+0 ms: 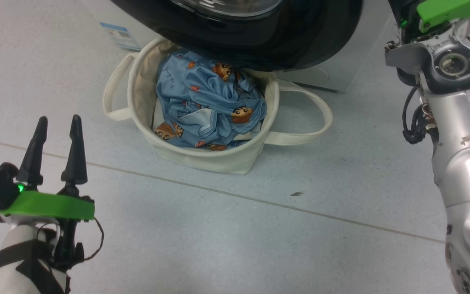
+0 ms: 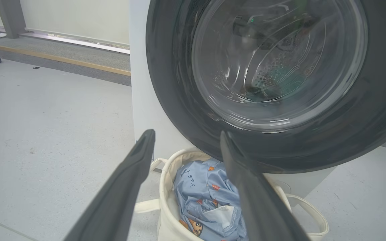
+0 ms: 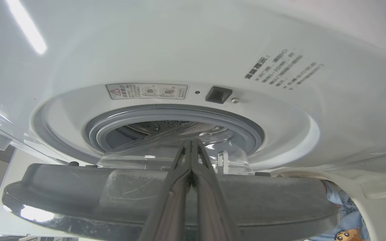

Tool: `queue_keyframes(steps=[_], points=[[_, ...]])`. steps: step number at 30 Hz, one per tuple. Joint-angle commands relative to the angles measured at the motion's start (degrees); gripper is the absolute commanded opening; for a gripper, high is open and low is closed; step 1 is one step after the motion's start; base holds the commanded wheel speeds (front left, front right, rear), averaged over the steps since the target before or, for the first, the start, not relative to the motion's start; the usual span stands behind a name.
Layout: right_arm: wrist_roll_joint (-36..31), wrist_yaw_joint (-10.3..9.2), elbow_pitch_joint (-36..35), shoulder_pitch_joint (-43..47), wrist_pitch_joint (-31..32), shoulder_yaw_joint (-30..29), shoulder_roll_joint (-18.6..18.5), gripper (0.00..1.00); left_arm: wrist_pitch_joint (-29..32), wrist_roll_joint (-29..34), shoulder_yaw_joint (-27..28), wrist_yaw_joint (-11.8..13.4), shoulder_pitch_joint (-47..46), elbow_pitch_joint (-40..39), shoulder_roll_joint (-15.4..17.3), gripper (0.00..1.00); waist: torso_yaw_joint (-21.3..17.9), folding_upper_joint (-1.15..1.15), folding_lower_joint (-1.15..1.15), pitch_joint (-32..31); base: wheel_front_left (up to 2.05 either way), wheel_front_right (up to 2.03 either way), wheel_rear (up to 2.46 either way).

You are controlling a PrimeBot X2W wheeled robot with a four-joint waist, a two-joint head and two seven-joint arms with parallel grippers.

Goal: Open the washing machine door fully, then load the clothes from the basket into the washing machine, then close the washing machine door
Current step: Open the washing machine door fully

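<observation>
Pale floor (image 1: 235, 228) surrounds basket (image 1: 202, 157) under door (image 1: 267, 41) rim; left tool (image 1: 59, 118) spread, right tool (image 3: 191, 143) closed

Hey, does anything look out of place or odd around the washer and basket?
The basket sits partly under the open washing machine door, whose black rim overhangs its far edge and some of the clothes, crowding access. A small dark speck lies on the floor nearby. Nothing looks spilled.

A pale grey tiled floor (image 1: 227, 237) is recorded, crossed by a thin joint line (image 1: 202, 188). The basket (image 1: 218, 161) is set directly on it, ahead and right of the left gripper (image 1: 59, 118). The washing machine (image 1: 337, 69) is stood just beyond the basket. A small dark speck (image 1: 296, 194) is noted further right.
</observation>
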Motion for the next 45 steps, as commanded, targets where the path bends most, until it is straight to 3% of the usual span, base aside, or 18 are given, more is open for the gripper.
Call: queue_keyframes(steps=[1,10,26,45], points=[[-0.67,0.07,-1.14,-3.39,0.66,1.25,1.31,0.00,-0.69,-0.18,2.00,0.10,-0.07,-1.58,1.89,1.00,0.63,0.00,0.00,0.40,0.00,0.00,0.00],[-0.66,0.07,1.23,-4.71,7.04,5.98,2.36,0.00,-0.69,0.25,2.22,0.10,0.56,-1.36,1.18,1.00,1.33,0.00,0.00,-1.19,0.00,0.00,0.00],[2.58,0.07,-0.05,5.10,21.18,12.18,3.55,0.00,-0.69,1.84,4.77,0.10,5.24,0.23,1.98,1.00,-0.16,0.00,0.00,-10.51,0.00,0.00,0.00],[4.28,0.07,-2.50,12.91,24.38,16.23,4.69,0.00,-0.69,4.02,7.47,0.34,9.38,2.35,2.33,1.00,9.36,0.00,0.00,-18.03,0.00,0.00,0.00]])
